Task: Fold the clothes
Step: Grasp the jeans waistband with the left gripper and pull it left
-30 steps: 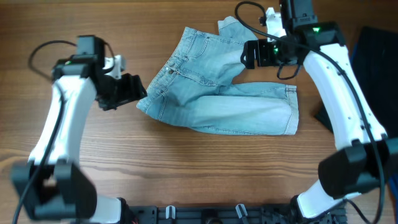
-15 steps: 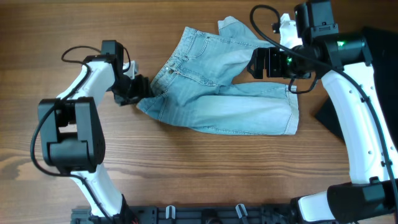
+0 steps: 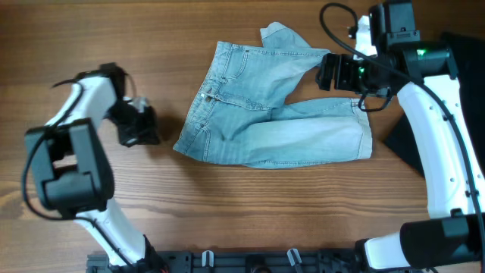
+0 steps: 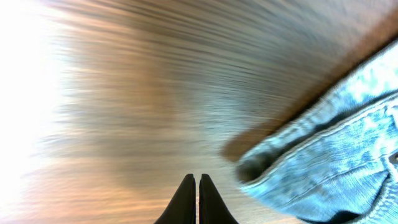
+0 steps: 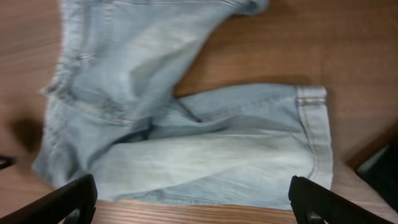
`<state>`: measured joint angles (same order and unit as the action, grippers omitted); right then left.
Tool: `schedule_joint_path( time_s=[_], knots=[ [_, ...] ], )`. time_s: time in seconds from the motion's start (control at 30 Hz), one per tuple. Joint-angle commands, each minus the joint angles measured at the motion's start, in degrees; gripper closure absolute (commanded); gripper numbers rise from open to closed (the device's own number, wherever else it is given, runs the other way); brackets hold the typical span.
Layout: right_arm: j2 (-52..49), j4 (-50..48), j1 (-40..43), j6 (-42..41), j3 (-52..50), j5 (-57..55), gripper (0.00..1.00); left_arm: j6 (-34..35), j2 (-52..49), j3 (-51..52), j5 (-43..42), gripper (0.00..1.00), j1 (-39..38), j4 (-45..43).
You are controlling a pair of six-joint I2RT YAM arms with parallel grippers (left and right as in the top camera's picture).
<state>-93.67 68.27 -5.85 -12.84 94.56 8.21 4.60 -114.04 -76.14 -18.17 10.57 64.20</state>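
Overhead view: the denim shorts (image 3: 265,114) lie flat on the wooden table (image 3: 242,220), in the middle of the frame and a little above centre. Their waistband (image 3: 198,102) is the left edge, running at a slant, and the legs reach to the right. The lower leg ends in a hem (image 3: 364,129) at centre right, and the other leg points toward the top of the frame. The left gripper (image 3: 142,127) sits at centre left, beside the waistband's lower corner, with a strip of bare wood between them. The right gripper (image 3: 335,72) hangs at upper right, over the shorts where the two legs part. A dark cloth (image 3: 395,145) shows at the right edge, partly behind the right arm.

Left wrist view: the picture is streaked with blur. The two black fingers (image 4: 186,202) of the left gripper (image 4: 197,200) rise from the bottom centre, pressed together with nothing between them. The shorts (image 4: 329,162) fill the lower right corner, a rolled denim edge lying just right of the fingers but not touching them. Bare table (image 4: 155,93) takes up the rest.

Right wrist view: the shorts (image 5: 186,124) spread across most of the frame, the waistband side at left and the hem (image 5: 314,130) at right. The right gripper (image 5: 191,186) stands wide apart, one black finger (image 5: 65,202) in the lower left corner and the other in the lower right, gripping nothing. A sliver of the dark cloth (image 5: 384,168) shows at the right edge.
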Motion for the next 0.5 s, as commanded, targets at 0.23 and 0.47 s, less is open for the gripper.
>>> schedule_joint_path(
  time_s=[0.23,0.47],
  knots=[
    [-6.4,-5.7,3.6,-2.1,-10.2,0.8,0.0,-6.2,7.0,0.2,-15.6,0.55,4.8,0.3],
    [-6.2,-6.3,3.9,-2.1,-10.2,1.5,0.0,-3.7,4.8,6.3,-11.1,0.27,-8.0,-7.2]
  ],
)
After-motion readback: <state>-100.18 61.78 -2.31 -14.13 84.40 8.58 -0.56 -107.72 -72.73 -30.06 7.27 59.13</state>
